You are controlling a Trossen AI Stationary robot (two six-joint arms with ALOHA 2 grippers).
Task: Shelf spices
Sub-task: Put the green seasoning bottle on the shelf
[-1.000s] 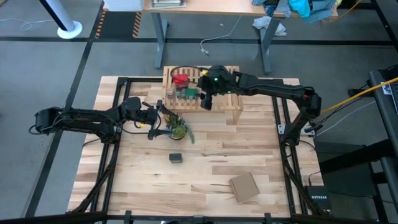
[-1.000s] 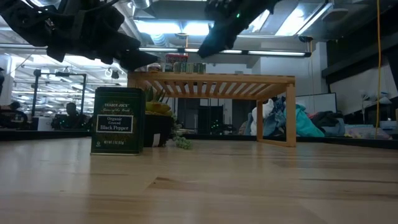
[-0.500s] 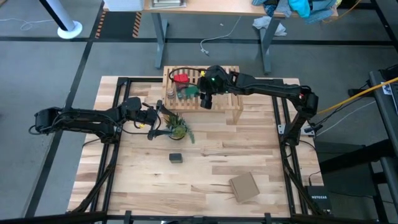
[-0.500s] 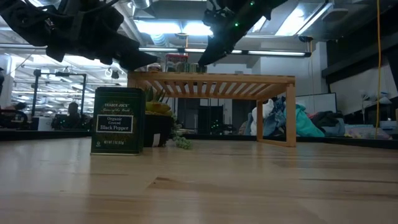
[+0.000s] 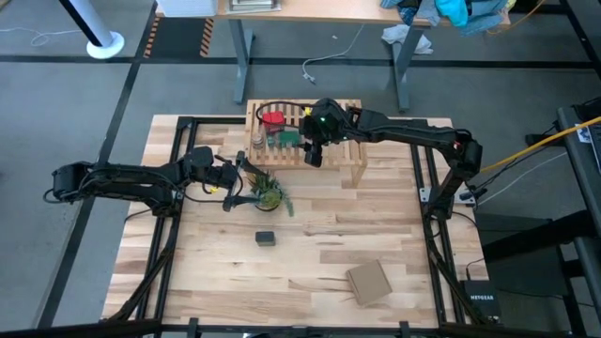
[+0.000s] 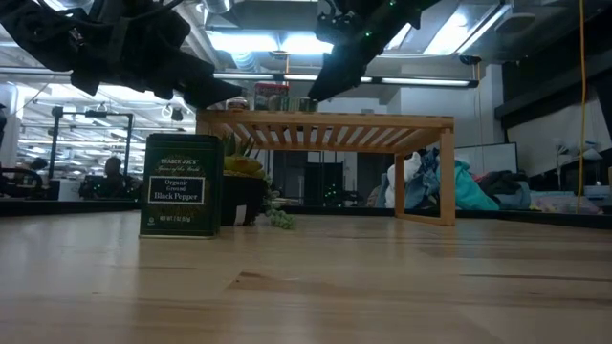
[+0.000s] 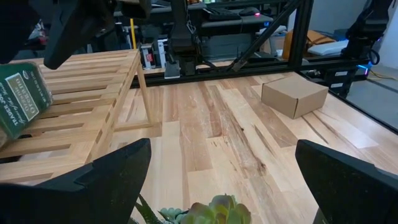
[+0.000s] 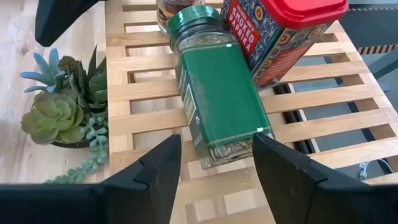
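The light-wood shelf (image 5: 324,141) stands at the table's far side. On its slats are the red tin (image 8: 280,37), upright, the tiny clear jar (image 5: 257,141), and the green-capped jar (image 8: 217,93), which seems to lie on its side with its cap toward the table's left. My right gripper (image 8: 217,144) hovers open over the shelf, a finger on either side of the jar's glass base end, apart from it. The dark tin (image 6: 182,184) stands on its base on the tabletop. My left gripper (image 7: 222,149) waits open just left of the potted plant (image 5: 268,192).
The potted succulent sits on the table just in front of the shelf's left end, between my left gripper's spread fingers. A brown cardboard box (image 5: 369,282) lies near the table's near right. Bare wood tabletop (image 5: 376,225) stretches between the dark tin and the right edge.
My right gripper has dipped a little toward the shelf top beside the green-capped jar, then eased slightly back toward the table's right. The spices and the left arm have kept still.
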